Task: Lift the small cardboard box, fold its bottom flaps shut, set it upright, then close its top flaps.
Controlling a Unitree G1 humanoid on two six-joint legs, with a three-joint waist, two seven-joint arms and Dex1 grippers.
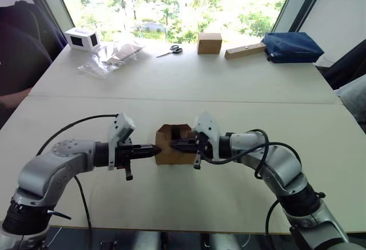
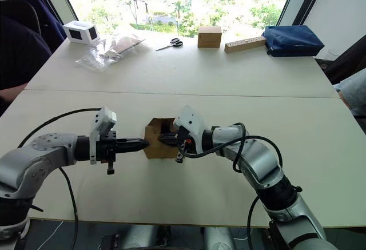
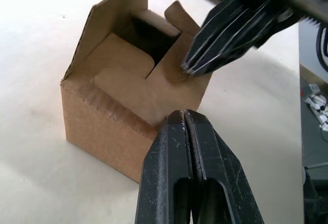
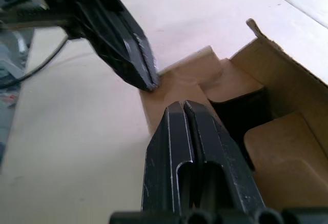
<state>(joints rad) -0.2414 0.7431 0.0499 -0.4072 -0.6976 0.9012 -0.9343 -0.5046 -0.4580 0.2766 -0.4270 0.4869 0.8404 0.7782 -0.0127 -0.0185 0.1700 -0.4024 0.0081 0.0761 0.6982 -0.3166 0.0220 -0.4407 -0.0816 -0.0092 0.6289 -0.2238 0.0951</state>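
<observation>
The small cardboard box (image 1: 171,153) stands upright on the near table, between my two grippers. Some of its top flaps (image 3: 138,75) are folded inward with a dark gap left between them, and one flap (image 3: 115,16) on the far side still stands up. My left gripper (image 1: 157,150) is shut, its tip at the box's left upper edge. My right gripper (image 1: 173,145) is shut too, its tip pressing down on a folded flap over the box's top. The two tips are close together above the box. The bottom flaps are hidden under the box.
At the far table edge lie a white box with a dark window (image 1: 81,38), clear plastic bags (image 1: 111,55), scissors (image 1: 171,50), a smooth brown cube (image 1: 209,43), a wooden block (image 1: 245,50) and a blue bag (image 1: 291,47). A person in dark clothes (image 1: 17,50) sits at far left.
</observation>
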